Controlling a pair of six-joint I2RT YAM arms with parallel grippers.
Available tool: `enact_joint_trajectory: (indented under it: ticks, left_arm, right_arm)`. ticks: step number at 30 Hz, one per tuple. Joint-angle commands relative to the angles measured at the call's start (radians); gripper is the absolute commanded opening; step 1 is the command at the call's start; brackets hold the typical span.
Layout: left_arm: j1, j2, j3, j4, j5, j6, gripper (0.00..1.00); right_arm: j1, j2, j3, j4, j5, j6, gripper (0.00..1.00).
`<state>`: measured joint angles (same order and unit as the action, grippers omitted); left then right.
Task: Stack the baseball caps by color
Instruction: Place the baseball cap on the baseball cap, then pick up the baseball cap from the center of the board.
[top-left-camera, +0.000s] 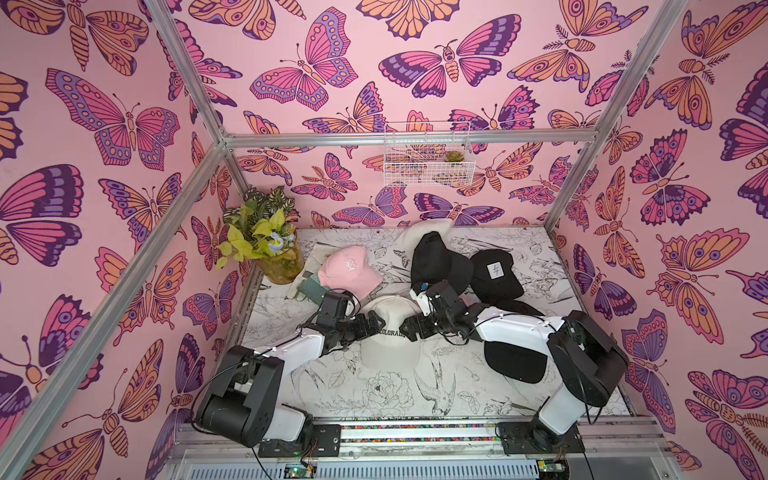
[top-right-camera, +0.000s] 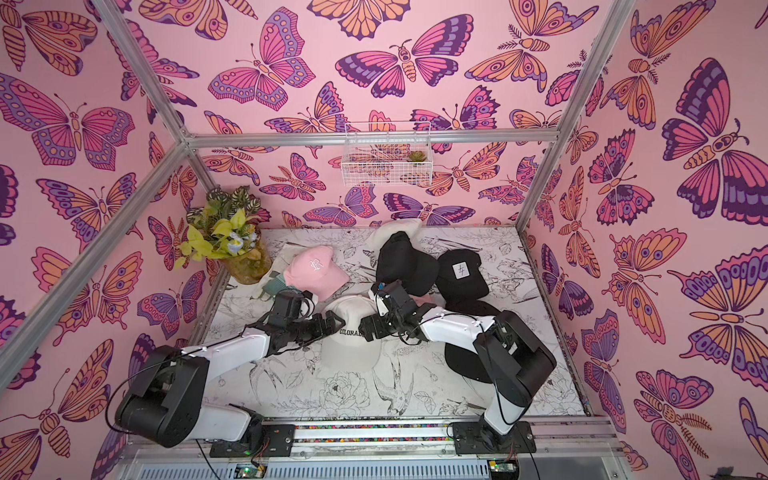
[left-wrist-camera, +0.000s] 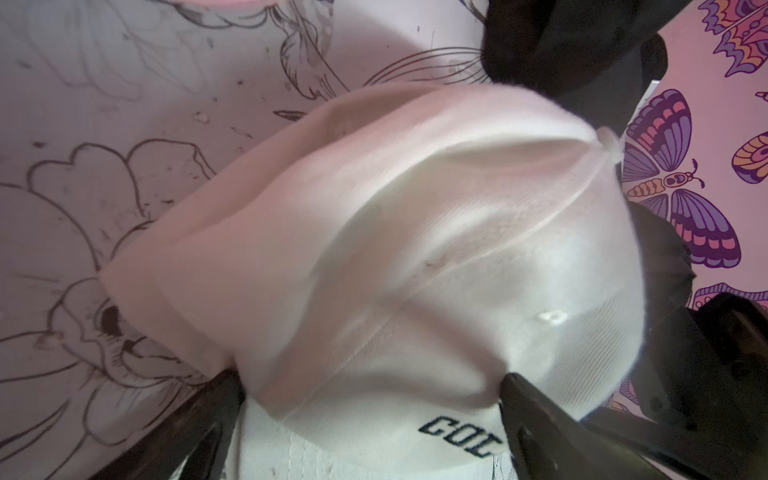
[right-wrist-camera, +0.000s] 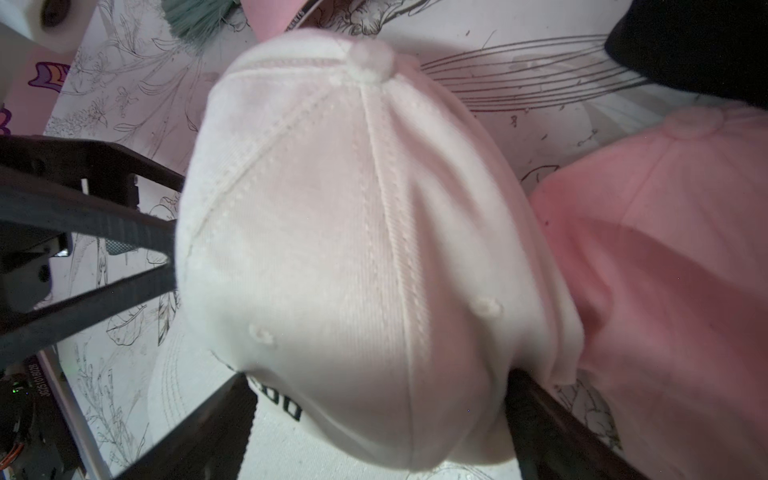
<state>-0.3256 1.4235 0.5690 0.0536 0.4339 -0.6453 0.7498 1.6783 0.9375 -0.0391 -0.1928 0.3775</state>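
So the cream-white fabric cap with black COLORADO lettering (top-left-camera: 388, 332) sits mid-table, brim toward the front rail, right between the two arms. The left gripper (top-left-camera: 374, 324) comes at the crown from one side and the right gripper (top-left-camera: 409, 326) from the other. Both have their jaws spread wide, and in each wrist view the crown (left-wrist-camera: 415, 257) fills the gap between the dark fingers (right-wrist-camera: 540, 415). The fingertips sit right at the fabric, but it doesn't look pinched and the cap is resting on the table.

Pretty crowded behind it. The pink cap with a white embroidered logo (top-left-camera: 349, 270) is back-left and the pile of black caps (top-left-camera: 436, 259) back-right. A second pink cap (right-wrist-camera: 665, 270) is just beside the crown. Another black cap (top-left-camera: 515, 361) lies under the right arm. The flower-print tabletop (top-left-camera: 332, 386) shows bare surface in front of the brim.
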Motion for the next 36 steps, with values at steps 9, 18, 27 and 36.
enact_joint_trajectory:
  ticks: [9,18,27,36]
  left_arm:
    - [0.007,-0.095,0.033,-0.015,-0.123,-0.021,1.00]
    - [0.016,-0.189,0.081,-0.027,-0.314,-0.099,1.00]
    - [0.022,-0.087,0.175,-0.046,-0.298,-0.073,1.00]
    - [0.026,0.014,0.290,-0.043,-0.216,-0.041,1.00]
  right_arm:
    - [-0.170,-0.183,0.018,0.080,0.095,0.126,0.99]
    - [-0.411,-0.043,0.171,0.072,0.086,0.135,0.98]
    - [-0.578,0.237,0.453,-0.040,-0.091,0.159,0.85]
    - [-0.586,0.578,0.841,0.039,-0.134,0.223,0.85]
